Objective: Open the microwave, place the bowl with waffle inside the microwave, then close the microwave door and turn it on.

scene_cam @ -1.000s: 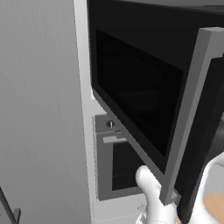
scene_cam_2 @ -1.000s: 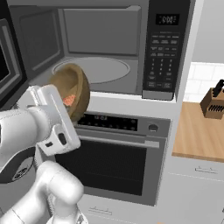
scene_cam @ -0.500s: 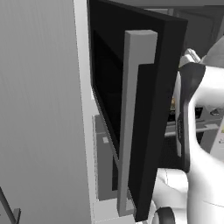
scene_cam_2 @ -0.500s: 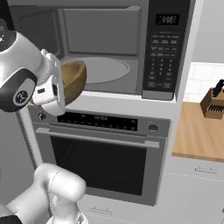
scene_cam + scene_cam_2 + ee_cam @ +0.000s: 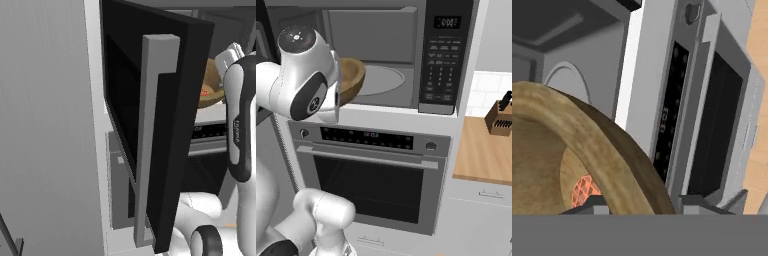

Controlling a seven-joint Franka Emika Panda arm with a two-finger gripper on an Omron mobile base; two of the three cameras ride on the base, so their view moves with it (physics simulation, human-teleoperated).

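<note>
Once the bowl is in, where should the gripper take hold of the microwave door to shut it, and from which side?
Grip the door's long grey handle, a vertical bar along its free edge. Come from the outer face, where it stands off the black slab, probably around mid-height, jaws straddling the bar.
</note>
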